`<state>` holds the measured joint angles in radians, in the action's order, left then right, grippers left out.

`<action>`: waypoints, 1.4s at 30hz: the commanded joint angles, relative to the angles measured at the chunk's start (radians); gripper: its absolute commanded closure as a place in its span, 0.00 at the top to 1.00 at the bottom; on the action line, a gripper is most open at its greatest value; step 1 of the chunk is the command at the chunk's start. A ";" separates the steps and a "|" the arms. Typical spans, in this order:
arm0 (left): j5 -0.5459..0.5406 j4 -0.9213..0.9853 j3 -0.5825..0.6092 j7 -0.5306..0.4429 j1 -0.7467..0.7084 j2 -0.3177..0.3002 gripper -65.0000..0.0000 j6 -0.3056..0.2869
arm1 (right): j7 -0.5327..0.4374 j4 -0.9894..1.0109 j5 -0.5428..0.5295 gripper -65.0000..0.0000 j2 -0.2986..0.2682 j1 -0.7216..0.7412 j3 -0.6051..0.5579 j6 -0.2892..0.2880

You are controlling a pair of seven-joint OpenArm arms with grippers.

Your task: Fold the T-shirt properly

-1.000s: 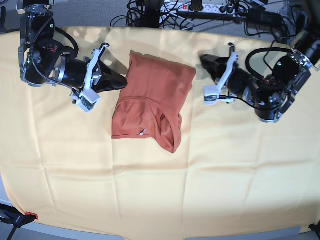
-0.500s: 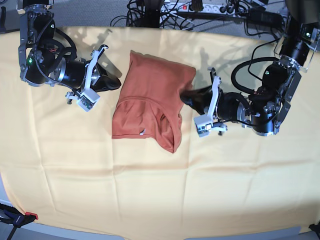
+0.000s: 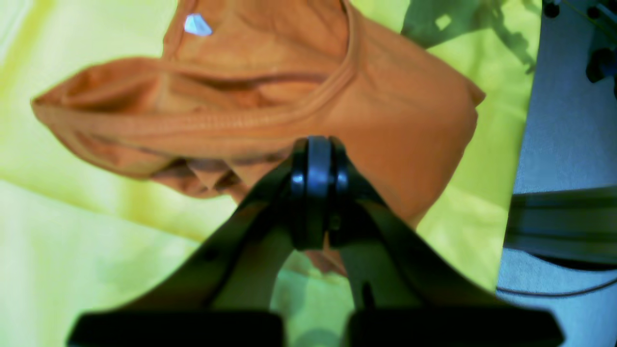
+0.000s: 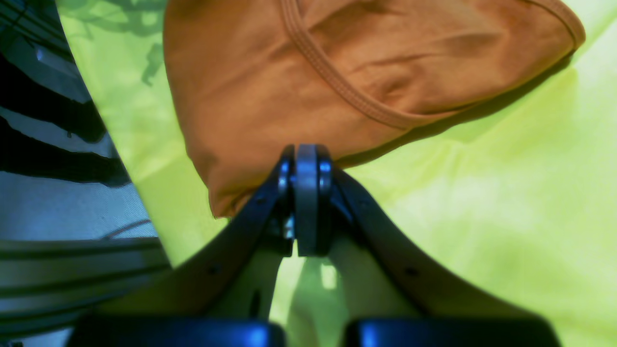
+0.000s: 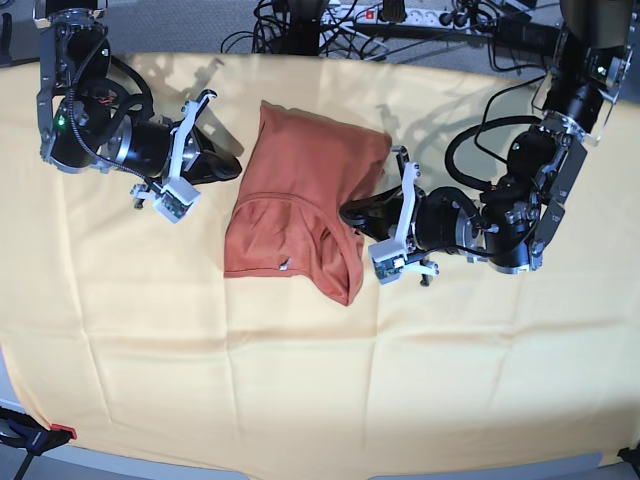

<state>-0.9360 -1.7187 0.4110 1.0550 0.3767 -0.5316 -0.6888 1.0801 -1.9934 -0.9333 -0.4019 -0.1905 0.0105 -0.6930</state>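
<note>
The rust-orange T-shirt (image 5: 300, 195) lies folded in a compact bundle in the middle of the yellow cloth, with its white tag (image 5: 286, 265) near the front edge. My left gripper (image 5: 350, 213) is shut, and its tip hovers well above the shirt's right edge. In the left wrist view the shut pads (image 3: 313, 149) sit over the shirt (image 3: 395, 120) below the collar seam; no fabric shows between them. My right gripper (image 5: 236, 164) is shut and hovers just left of the shirt. In the right wrist view its tip (image 4: 306, 154) is at the shirt's (image 4: 250, 96) edge.
The large pale yellow cloth (image 5: 300, 380) covers the table. Cables and a power strip (image 5: 400, 15) lie behind the back edge. An orange clamp (image 5: 55, 433) holds the cloth at the front left corner. The grey table edge (image 3: 569, 120) shows past the cloth.
My left arm has swung left across the cloth, bringing its shut gripper from just right of the shirt's back right corner to the shirt's right edge. My right gripper has drawn back slightly left.
</note>
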 commanded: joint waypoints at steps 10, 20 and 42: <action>0.202 0.097 -0.011 -0.122 -0.001 0.064 0.00 0.001 | -0.048 -0.016 -0.004 0.00 -0.011 0.011 0.006 -0.005; 0.299 0.165 -0.014 -0.164 -0.082 0.063 0.00 0.002 | -0.049 -0.016 -0.005 0.00 -0.011 0.011 0.006 -0.005; -0.367 -0.191 -0.469 0.165 -0.303 -0.079 0.00 -0.009 | 0.156 -0.016 -0.490 0.00 -0.013 -0.022 0.277 -0.005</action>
<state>-1.2739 -1.8935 -0.0486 1.2495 0.0509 -0.5983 -0.6918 1.2568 -1.9938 -1.3994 -0.4004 -0.2214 0.2813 -0.6933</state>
